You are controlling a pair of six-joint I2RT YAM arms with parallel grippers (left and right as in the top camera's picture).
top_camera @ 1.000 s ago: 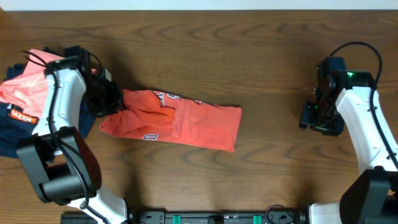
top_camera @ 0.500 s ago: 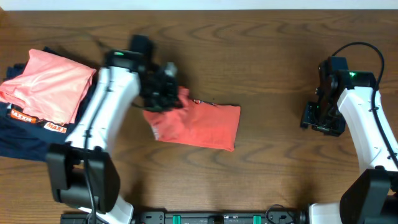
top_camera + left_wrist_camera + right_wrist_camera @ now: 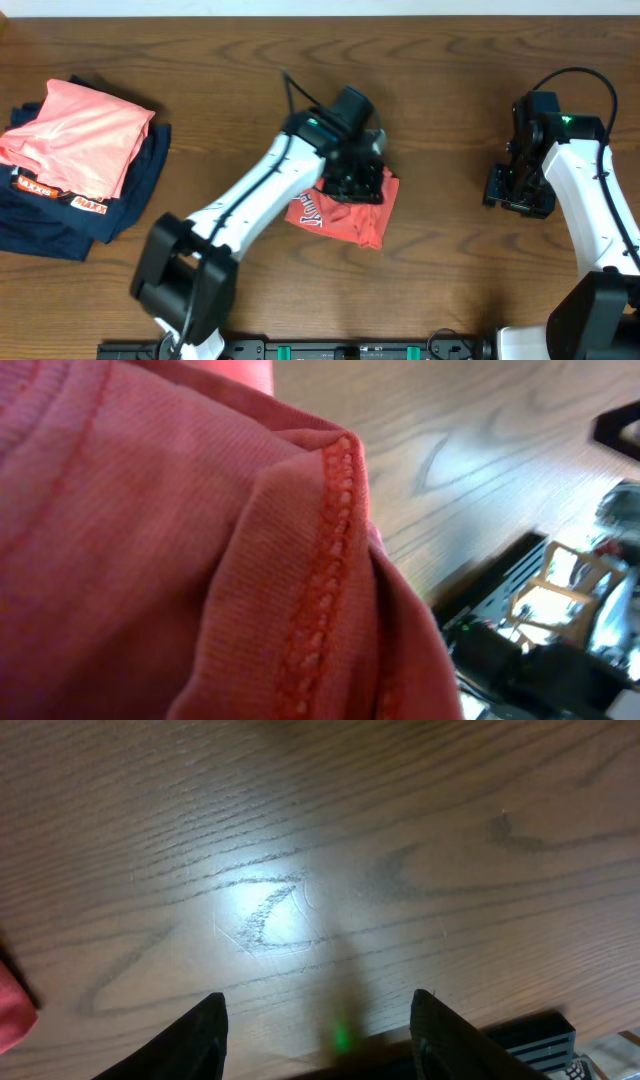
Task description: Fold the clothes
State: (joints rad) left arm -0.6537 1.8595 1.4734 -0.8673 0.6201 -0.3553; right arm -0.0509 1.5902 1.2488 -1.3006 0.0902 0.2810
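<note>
Closest of all, in the left wrist view, the coral-red t-shirt (image 3: 180, 550) fills about the left half of the picture. Its ribbed knit and a stitched seam (image 3: 322, 590) are sharp, while the fingers are hidden behind the cloth. Past the fold lies a strip of the wooden table (image 3: 450, 430), and some blurred black gear (image 3: 520, 650) sits in the lower right corner. The right wrist view shows what the overhead view is too small to settle. The right gripper (image 3: 320, 1028) stands spread above bare wood, its two dark fingers (image 3: 205, 1032) well apart with nothing between them. A green glint (image 3: 343, 1038) shows on the wood between them, and a red sliver (image 3: 12, 1010) is cut off at the left edge, too little to name. From overhead, starting at the front edge, the left arm (image 3: 250, 215) reaches from its base diagonally to the middle of the table. There the left gripper (image 3: 357, 178) is at the far edge of the t-shirt, which lies as a small bunched bundle with white lettering (image 3: 310, 212) showing on its near left corner. The left gripper is holding the cloth up off the table. The right arm (image 3: 585, 190) is off to the right, its gripper well apart from the t-shirt. Farther left, a folded pink garment (image 3: 80, 135) lies on top of the navy garments (image 3: 60, 225), whose left side runs out of the picture.
</note>
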